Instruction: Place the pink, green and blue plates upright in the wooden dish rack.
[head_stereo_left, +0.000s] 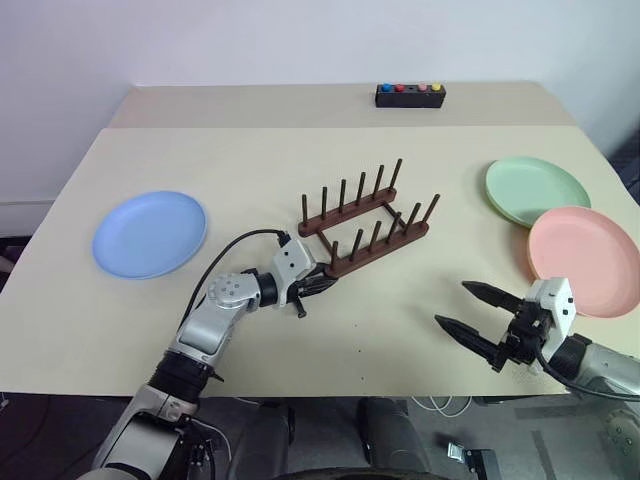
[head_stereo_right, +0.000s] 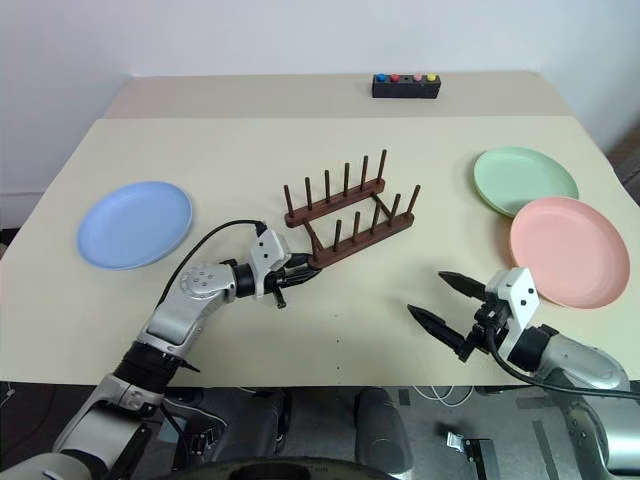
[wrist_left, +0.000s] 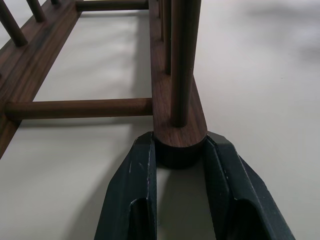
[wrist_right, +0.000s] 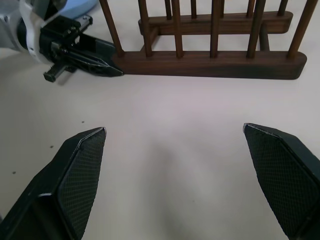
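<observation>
The wooden dish rack (head_stereo_left: 365, 220) stands mid-table with its pegs upright and no plate in it. My left gripper (head_stereo_left: 325, 283) is shut on the near end of the rack's front rail (wrist_left: 179, 127), one finger on each side. The blue plate (head_stereo_left: 150, 233) lies flat at the left. At the right, the green plate (head_stereo_left: 536, 189) lies flat with the pink plate (head_stereo_left: 583, 258) just in front of it, overlapping its rim. My right gripper (head_stereo_left: 452, 304) hovers open near the front edge, left of the pink plate, pointing toward the rack (wrist_right: 210, 62) with nothing between its fingers.
A small black box with coloured buttons (head_stereo_left: 410, 94) sits at the far edge of the table. Bare tabletop (head_stereo_left: 400, 310) stretches between the rack and my right gripper. The table's front edge runs close under both arms.
</observation>
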